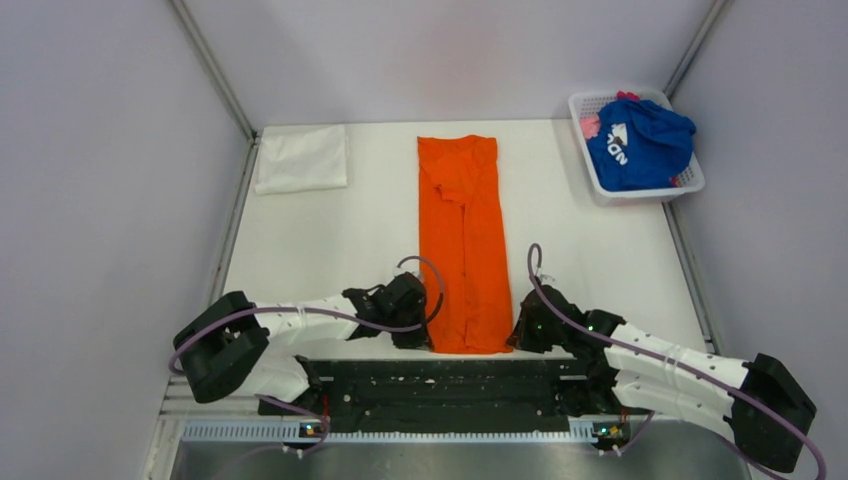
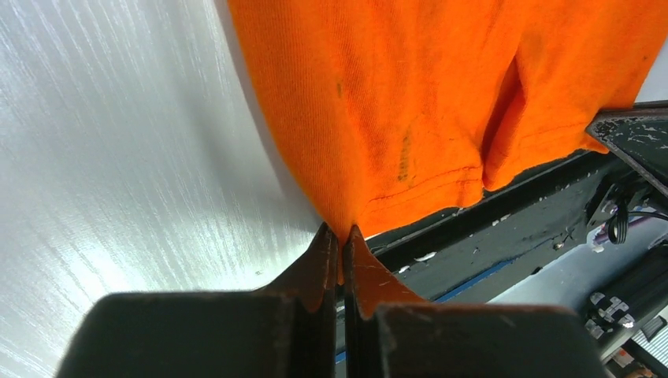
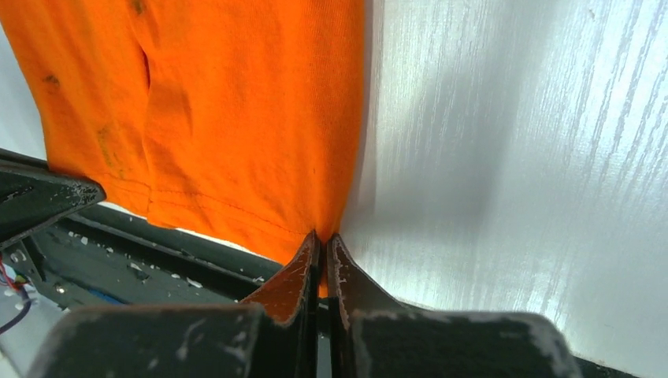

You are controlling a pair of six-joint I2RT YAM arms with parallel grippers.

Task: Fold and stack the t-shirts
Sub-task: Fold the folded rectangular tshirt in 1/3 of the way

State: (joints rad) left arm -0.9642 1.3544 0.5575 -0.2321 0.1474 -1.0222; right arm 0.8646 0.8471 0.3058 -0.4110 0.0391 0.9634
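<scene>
Lengthwise, orange t-shirt (image 1: 463, 240) runs near-to-far.

A white counter (image 1: 600, 250) fills the enclosure. Plain pale grey walls (image 1: 100, 150) close it on the left, back and right, joined by slim metal corner posts (image 1: 212, 68). A black base plate (image 1: 450, 385) lines the near edge. The light is soft and even.

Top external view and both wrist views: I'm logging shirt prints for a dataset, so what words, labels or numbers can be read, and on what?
Blue t-shirt in the white basket: white lettering, too crumpled and small to read.
Orange t-shirt: plain, no print in any view.
Folded white cloth: no text visible.
Nothing else is legible.
</scene>
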